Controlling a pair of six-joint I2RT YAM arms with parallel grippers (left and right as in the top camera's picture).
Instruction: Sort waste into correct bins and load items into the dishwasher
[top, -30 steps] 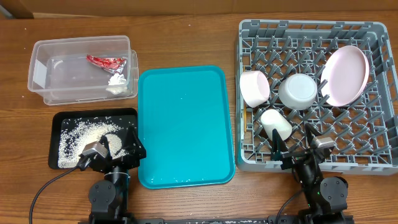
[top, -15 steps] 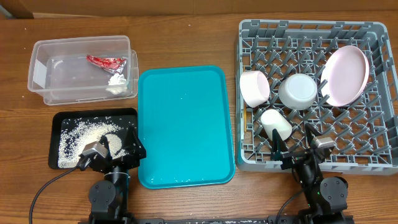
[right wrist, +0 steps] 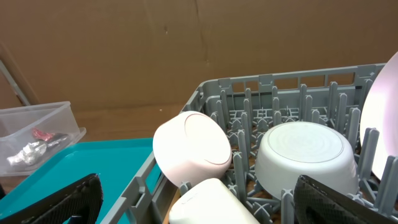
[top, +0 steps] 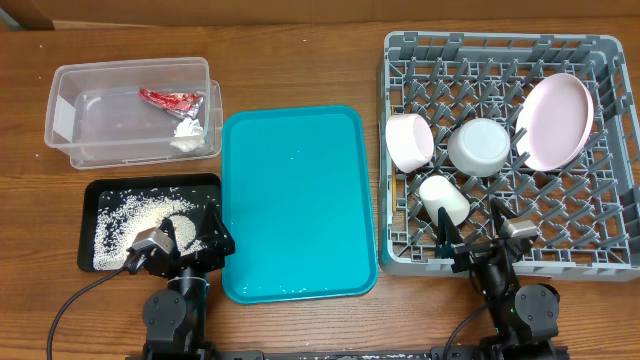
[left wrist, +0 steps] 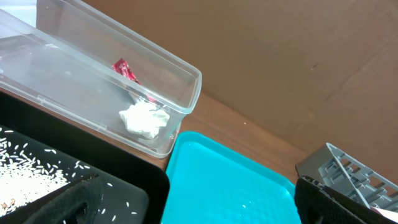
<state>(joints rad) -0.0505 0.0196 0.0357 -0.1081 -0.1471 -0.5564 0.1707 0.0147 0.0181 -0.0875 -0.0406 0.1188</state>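
The clear tub (top: 60,120) at the back left holds the red foil wrapper (top: 170,98) and the white tissue (top: 187,130). Rice (top: 135,225) lies in the black tray (top: 150,181). In the grey dish rack (top: 500,42) stand the pink plate (top: 553,122), the white bowl (top: 481,146), the pinkish bowl (top: 409,141) and the cup (top: 444,200). My left gripper (top: 183,240) rests open at the black tray's near right corner, holding nothing. At the rack's near edge, just in front of the cup (right wrist: 208,202), my right gripper (top: 480,238) is open and holds nothing either.
The large teal serving tray (top: 298,200) lies between the bins and the rack, with a few stray grains on it. The table's front edge runs just behind both arm bases. A brown cardboard wall backs the table.
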